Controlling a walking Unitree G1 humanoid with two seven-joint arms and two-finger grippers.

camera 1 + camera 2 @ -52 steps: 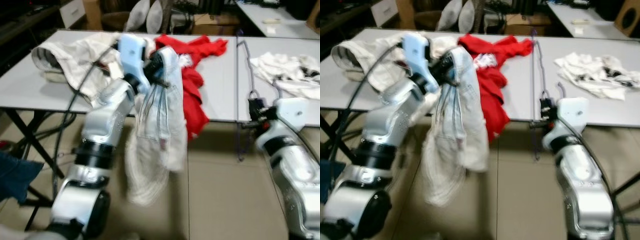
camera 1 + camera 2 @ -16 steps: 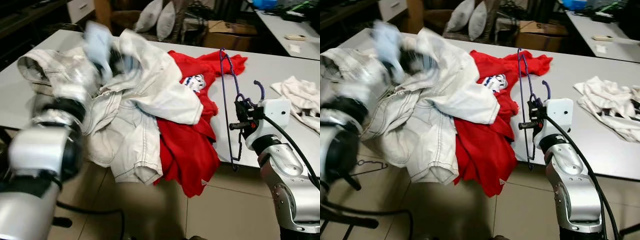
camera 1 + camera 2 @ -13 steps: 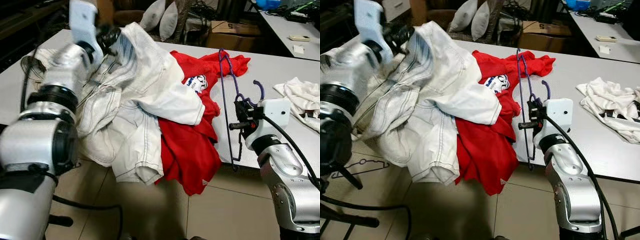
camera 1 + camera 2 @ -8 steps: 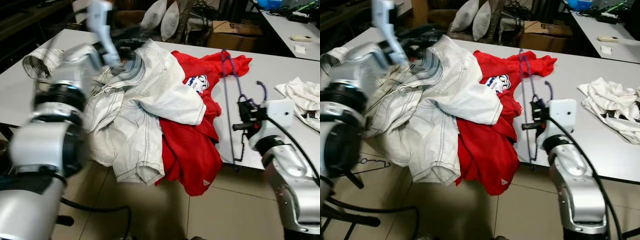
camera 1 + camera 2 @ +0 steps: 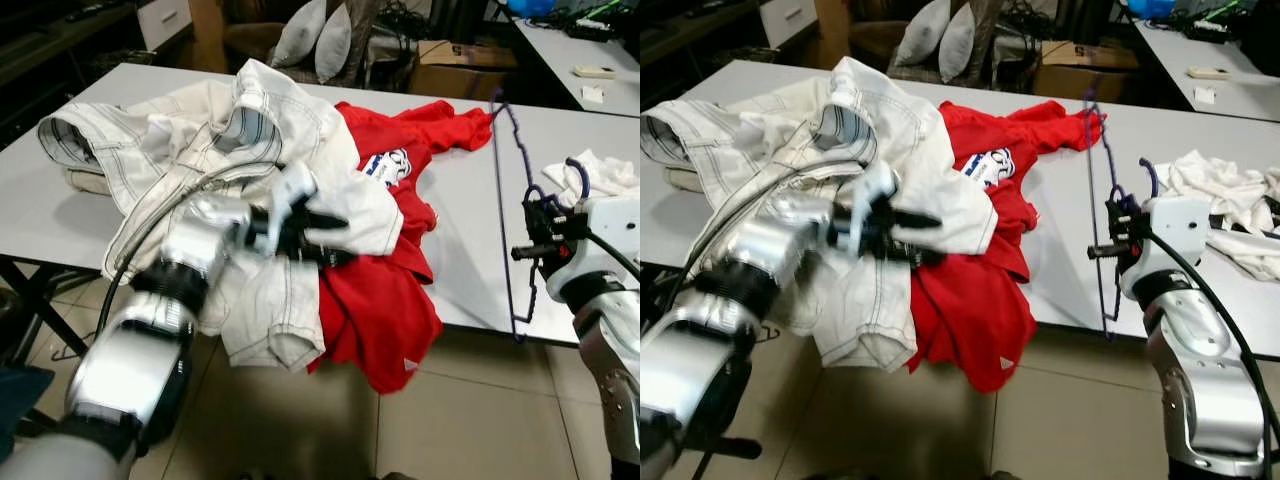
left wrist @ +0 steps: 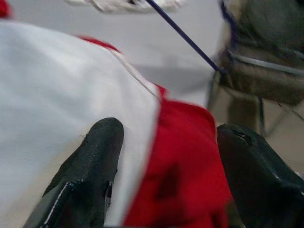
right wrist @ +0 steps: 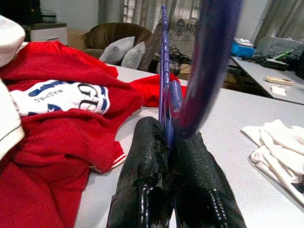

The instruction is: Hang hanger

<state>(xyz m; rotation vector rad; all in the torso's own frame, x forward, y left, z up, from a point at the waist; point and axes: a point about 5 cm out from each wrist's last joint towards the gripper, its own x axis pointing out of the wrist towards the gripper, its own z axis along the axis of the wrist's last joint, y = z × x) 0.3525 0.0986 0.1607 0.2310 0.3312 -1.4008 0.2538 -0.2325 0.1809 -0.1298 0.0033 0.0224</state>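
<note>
The right gripper (image 7: 168, 142) had its two black fingers pressed together on a purple hanger (image 5: 508, 200), holding it upright over the table's (image 5: 460, 250) front edge, well to the right of the clothes. The left gripper (image 6: 164, 156) was spread wide, empty, its fingers (image 6: 90, 166) hovering over the white trousers (image 5: 250, 160) and the red shirt (image 5: 385, 290), both of which spilled over the front edge. More white cloth (image 5: 1230, 200) lay near the table's right side.
</note>
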